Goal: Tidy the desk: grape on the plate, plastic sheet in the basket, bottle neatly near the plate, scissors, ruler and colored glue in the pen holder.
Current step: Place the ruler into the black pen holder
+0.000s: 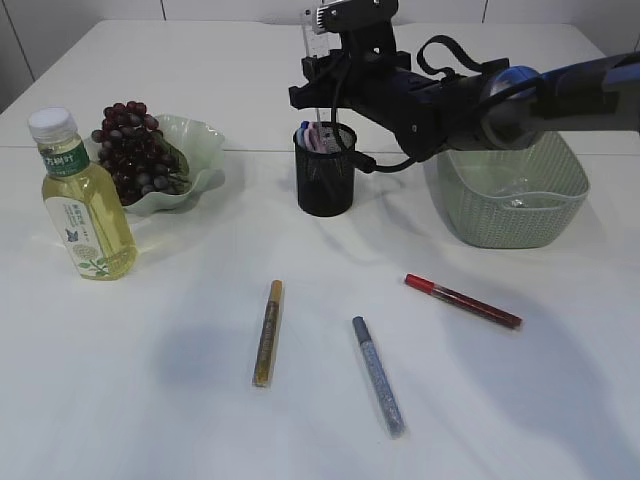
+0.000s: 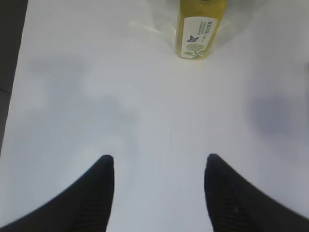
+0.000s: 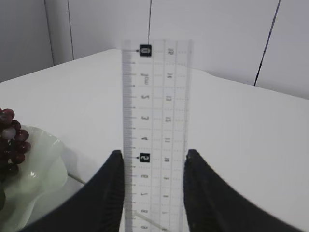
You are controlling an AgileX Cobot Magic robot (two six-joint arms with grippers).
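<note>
My right gripper [image 3: 154, 153] is shut on a clear ruler [image 3: 155, 121], which stands upright between its fingers. In the exterior view that gripper [image 1: 325, 70] hangs just above the black mesh pen holder [image 1: 325, 175], where blue and pink tips show at the rim. Three colored glue pens lie on the table: gold [image 1: 267, 333], silver [image 1: 378, 375] and red [image 1: 462, 301]. Grapes [image 1: 135, 150] rest on the green plate [image 1: 205, 150], with the bottle [image 1: 85, 200] in front of it. My left gripper [image 2: 160, 156] is open over bare table, well short of the bottle [image 2: 199, 29].
A green woven basket [image 1: 510, 190] stands right of the pen holder, under the right arm, with something clear glinting inside. The white table runs wide around the pens. The left arm is outside the exterior view.
</note>
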